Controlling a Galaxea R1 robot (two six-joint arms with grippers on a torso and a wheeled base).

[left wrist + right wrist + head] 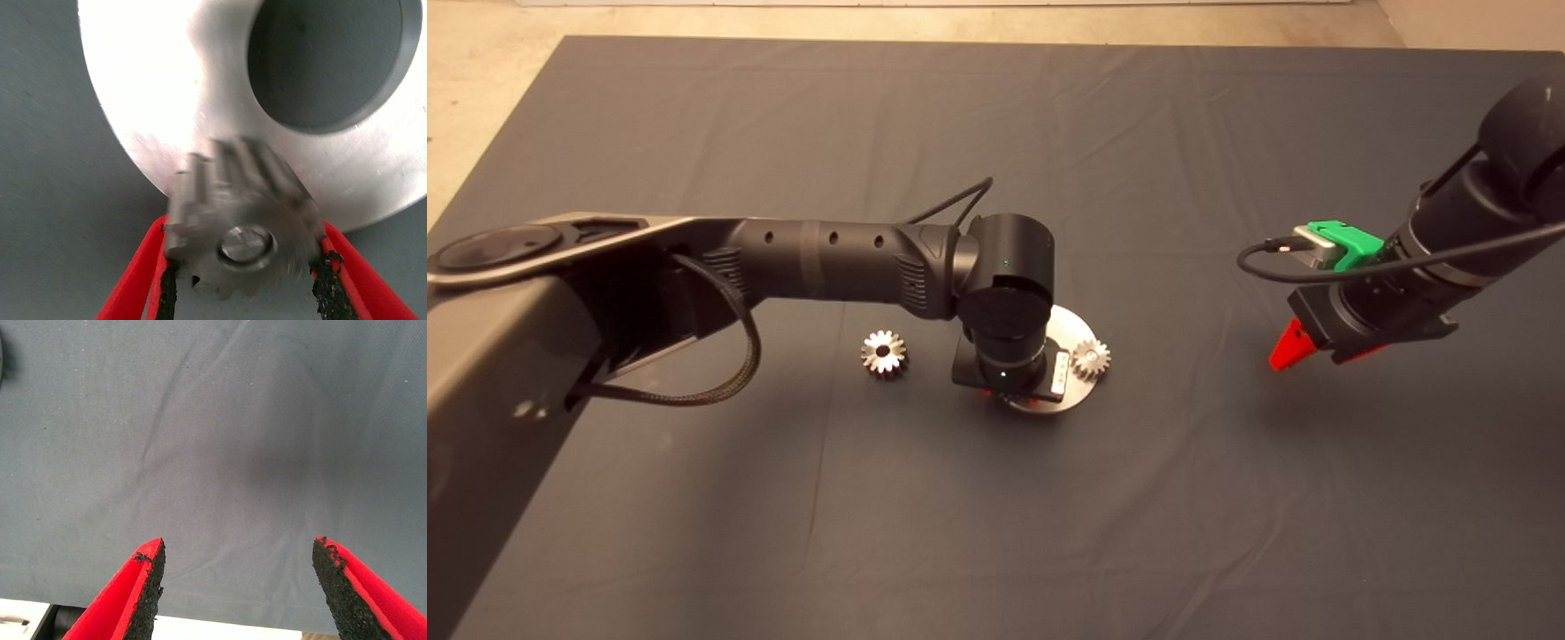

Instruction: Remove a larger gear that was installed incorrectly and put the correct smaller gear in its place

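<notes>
In the left wrist view my left gripper is shut on the smaller gear, a silver spur gear with short teeth. A metal pin shows in its bore, at the rim of the round silver plate. In the head view my left wrist hangs over the plate and hides that gear. The larger gear, with flared teeth and a dark bore, lies flat on the mat left of the plate. My right gripper is open and empty, held above the mat at the right.
Another small silver gear sits on the plate's right side. The plate has a large round hole. The right wrist view shows only bare dark mat and its near edge. Pale floor lies beyond the mat.
</notes>
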